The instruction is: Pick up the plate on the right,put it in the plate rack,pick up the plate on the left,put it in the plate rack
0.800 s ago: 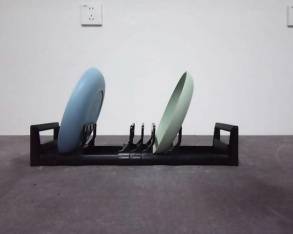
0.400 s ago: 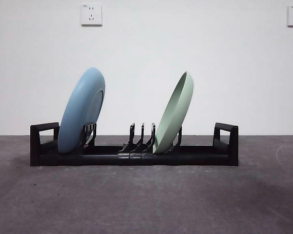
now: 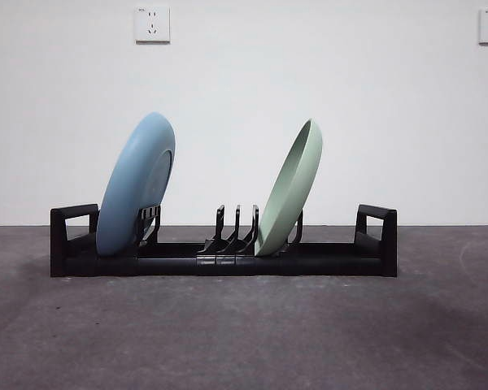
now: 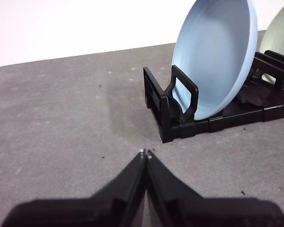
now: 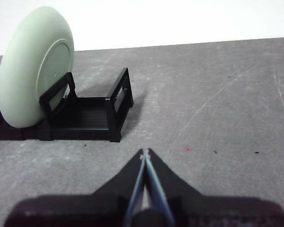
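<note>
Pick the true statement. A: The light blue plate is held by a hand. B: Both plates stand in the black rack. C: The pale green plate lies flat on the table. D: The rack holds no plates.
B: the light blue round plate and the pale green round plate both lean upright in the long black plastic slotted rack, with neither hand touching them.

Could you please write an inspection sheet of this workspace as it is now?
Surface: grey table, with small dark specks and faint scratches.
Job's things: black plate rack; blue plate stands tilted in its left end; green plate stands tilted near the middle.
Clutter: nothing seen.
Grippers: left claw shut, empty, above the table near the blue plate's end; right claw shut, empty, near the other end.
Cables: nothing seen.
Surroundings: white wall with two sockets.
</note>
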